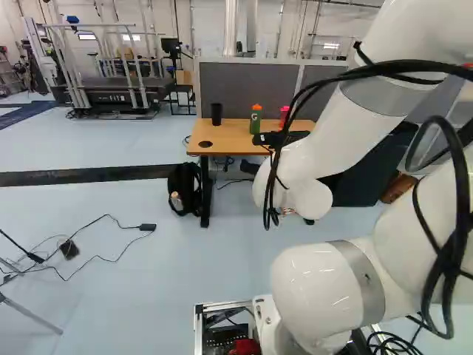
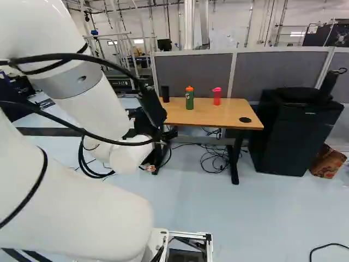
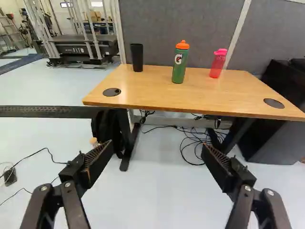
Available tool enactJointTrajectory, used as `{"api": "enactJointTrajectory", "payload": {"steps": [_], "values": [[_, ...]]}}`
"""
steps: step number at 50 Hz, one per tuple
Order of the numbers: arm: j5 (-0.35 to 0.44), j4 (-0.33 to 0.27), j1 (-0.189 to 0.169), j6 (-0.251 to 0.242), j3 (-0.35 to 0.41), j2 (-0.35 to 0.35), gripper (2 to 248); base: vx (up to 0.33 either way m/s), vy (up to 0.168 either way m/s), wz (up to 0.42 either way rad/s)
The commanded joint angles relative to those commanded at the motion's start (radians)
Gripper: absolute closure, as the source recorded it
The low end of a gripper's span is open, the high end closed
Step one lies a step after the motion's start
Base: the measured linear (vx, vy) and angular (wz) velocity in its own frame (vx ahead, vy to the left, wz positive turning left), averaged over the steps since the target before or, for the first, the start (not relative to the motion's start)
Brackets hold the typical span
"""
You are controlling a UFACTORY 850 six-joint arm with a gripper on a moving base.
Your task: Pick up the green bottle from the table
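While the jaws gape, the green bottle (image 3: 179,69) stands ahead.

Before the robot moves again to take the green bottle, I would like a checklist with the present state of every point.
1. Jaws open and empty: ok, they stand wide apart with nothing held.
2. Green bottle upright on the table: ok.
3. Side room for the jaws: probably ok; the black cup and pink bottle stand apart from it, one on each side.
4. Jaws placed around the bottle: not ok, it stands ahead of them, beyond the table's near edge.
5. Bottle within reach without driving the base: cannot tell.
6. Cables safe from snagging: cannot tell; they hang in loose loops along the arm.
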Motion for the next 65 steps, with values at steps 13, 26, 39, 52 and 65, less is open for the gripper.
{"api": "enactJointTrajectory", "payload": {"steps": [13,26,39,52,65], "values": [[0.0,0.0,0.0,0.0,0.0,0.0,3,0.172,0.0,-0.009],[0.0,0.0,0.0,0.0,0.0,0.0,3,0.18,-0.001,-0.01],[0.0,0.0,0.0,0.0,0.0,0.0,3,0.179,-0.004,-0.01],[0.0,0.0,0.0,0.0,0.0,0.0,3,0.176,-0.003,-0.01],[0.0,0.0,0.0,0.0,0.0,0.0,3,0.179,-0.003,-0.012]]}}
